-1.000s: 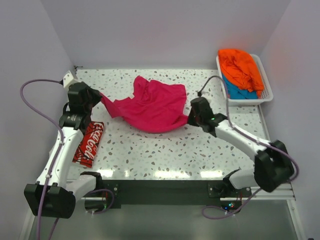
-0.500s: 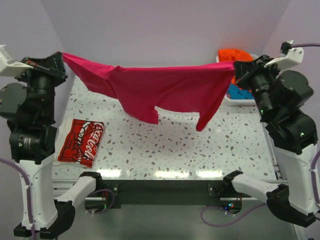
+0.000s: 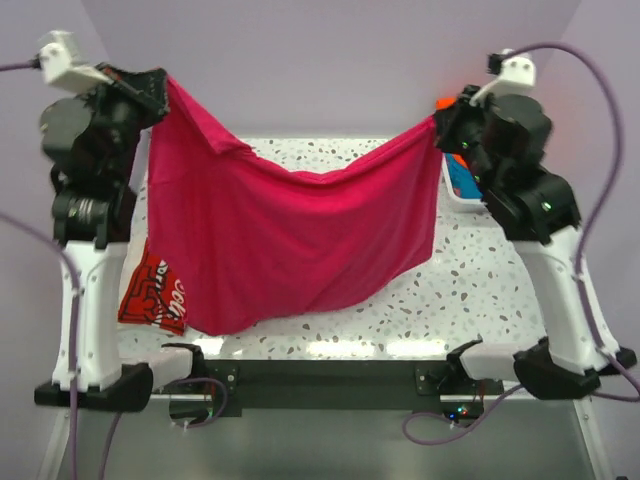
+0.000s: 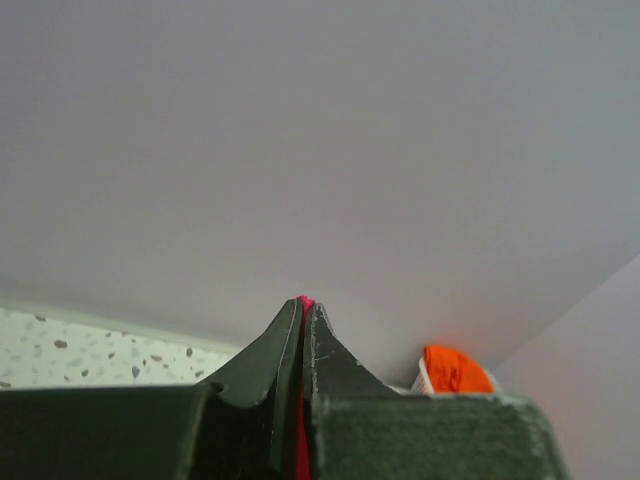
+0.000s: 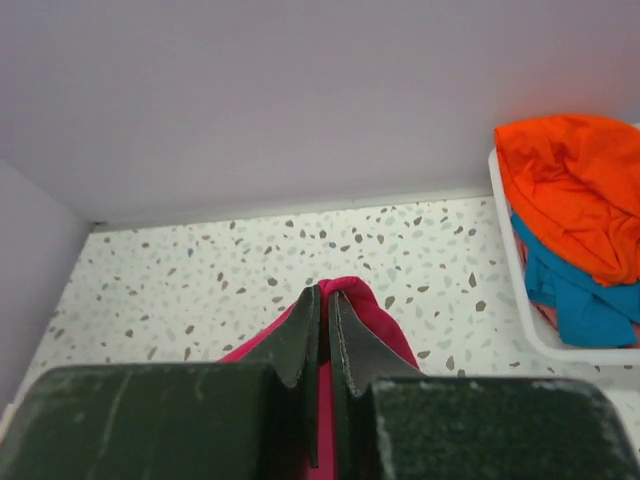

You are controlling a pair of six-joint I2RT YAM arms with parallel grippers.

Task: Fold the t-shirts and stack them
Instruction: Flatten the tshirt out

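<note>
Speckled worktop point(image 3: 480, 290), both arms raised high. The magenta-pink t-shirt point(image 3: 290, 250) hangs spread btwn them above the worktop. Its top edge sags mid-span and its lower hem droops toward the front-left. White basket point(image 5: 514, 262) at far right holds the orange t-shirt point(image 5: 570, 180), piled on the teal-blue t-shirt point(image 5: 575, 295). The red t-shirt point(image 3: 150, 295) w/ white lettering lies at left on the worktop, partly hidden by the hanging cloth. Left end effector point(image 4: 303, 306) is pressed together, pinching one upper corner of the magenta-pink t-shirt. Right end effector point(image 5: 325, 296) is likewise clamped on the opposite corner.
</note>
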